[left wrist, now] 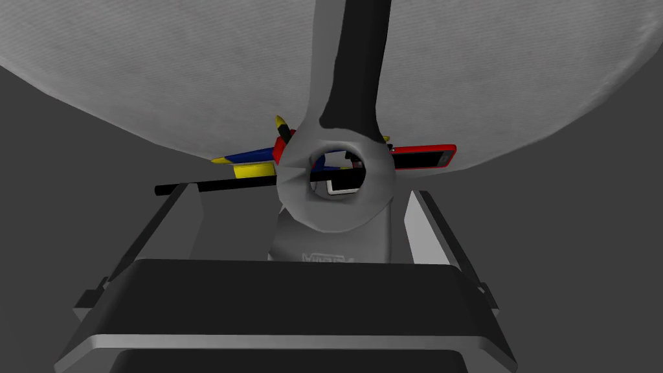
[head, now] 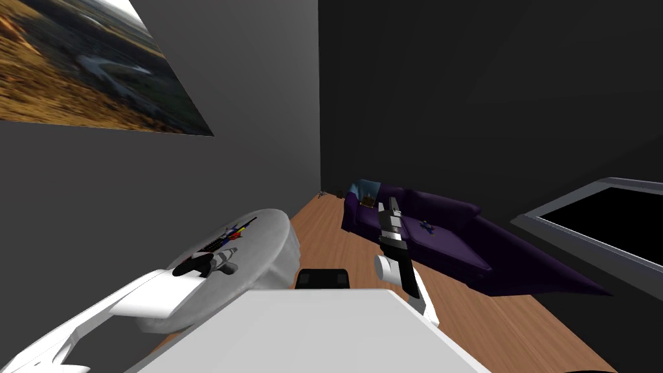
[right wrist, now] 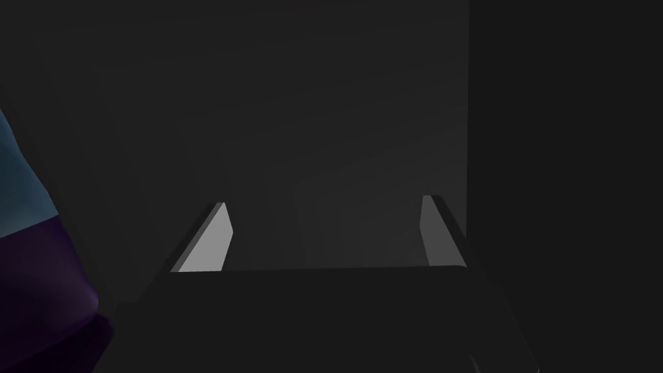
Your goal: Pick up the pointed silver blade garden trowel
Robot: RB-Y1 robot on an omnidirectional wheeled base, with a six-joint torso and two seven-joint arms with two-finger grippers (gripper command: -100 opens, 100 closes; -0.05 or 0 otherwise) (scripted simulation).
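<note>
Left claw (left wrist: 303,192): fingers spread, pinching nothing. The trowel (left wrist: 337,194) sits between them, its grey ringed end toward me and its dark shaft running away across the round worktop (left wrist: 129,78). There is a gap on both sides and neither finger touches it.

Risks, as I judge them:
- The ringed end is rounded and my fingers are thin blades. If I close there, the trowel may swivel or squirt out.
- The gaps look uneven. One finger landing first would shove the tool sideways before the other arrives.
- Clutter lies just behind the ring: a red-edged flat item (left wrist: 424,157), blue and yellow pieces (left wrist: 249,162) and a thin black rod (left wrist: 213,186). I cannot tell whether any of it touches the trowel. A lift could snag or drag it.
- That clutter sits close to the worktop's rim, so a nudge might send something over.

Right claw (right wrist: 324,233): spread and empty, held up in front of the purple sofa (head: 453,246).

Surface: pale grey, matte, finely textured.

Room: wooden floor (head: 317,239), dark grey walls, and a landscape picture (head: 78,65) on the wall beside the worktop. Past the sofa, a grey frame (head: 583,243) surrounds a black area.
</note>
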